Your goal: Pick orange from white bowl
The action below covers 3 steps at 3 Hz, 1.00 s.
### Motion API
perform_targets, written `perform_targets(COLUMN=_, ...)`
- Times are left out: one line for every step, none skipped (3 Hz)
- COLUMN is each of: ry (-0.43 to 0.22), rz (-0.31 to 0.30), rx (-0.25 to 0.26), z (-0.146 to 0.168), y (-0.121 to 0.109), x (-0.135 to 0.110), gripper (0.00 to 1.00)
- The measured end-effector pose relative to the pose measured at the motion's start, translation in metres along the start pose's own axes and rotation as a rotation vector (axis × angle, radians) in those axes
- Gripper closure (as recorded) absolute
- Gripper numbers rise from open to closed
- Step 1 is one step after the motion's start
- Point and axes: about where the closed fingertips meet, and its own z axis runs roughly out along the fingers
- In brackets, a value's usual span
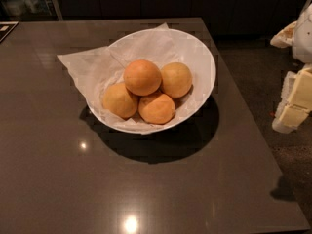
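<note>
Gripper (294, 104) sits at the right edge of the frame, mid-height, cream and white parts only partly in view, off the table over the floor (253, 77). It is fully open. Holds nothing visible. It is well apart from the bowl.

Moving left: dark glossy table (195, 194) fills most of the frame. White bowl (201, 52) stands upper centre, rim tilted so the far right side rides higher and the near left side is lower. Crinkled white paper (83, 65) lines it and spills over the rim toward upper left.

Four fruits inside, packed touching. Target orange (142, 77) is the big reddish one, sitting on top of the pile, upper middle of the cluster. Paler fruit (176, 80) is just to its right, another paler one (119, 100) lower left, and a smaller deep-orange fruit (156, 108) is right below it.

Step in hand, by my read: the approach, no contact yet. To do it well, come in from above, not from the right side, since the high rim blocks that path. Centre over the top orange, open wider than the fruit, and close across its widest part. The skin looks smooth, so it may slip. Neighbours are tight on the right and below, so a low descent likely nudges them or snags paper. Lift straight up.
</note>
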Motion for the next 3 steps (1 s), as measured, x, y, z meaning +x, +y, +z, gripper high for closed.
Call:
perform_targets(ry=0.001, rz=-0.007, rx=0.004, z=-0.002, y=0.0, x=-0.003, gripper=0.0)
perform_targets(ry=0.015, rz=-0.047, rx=0.002, z=-0.002, y=-0.002, x=-0.016, gripper=0.0)
perform_targets(ry=0.034, rz=-0.136, rx=0.005, z=0.003, y=-0.004, x=-0.043, gripper=0.0)
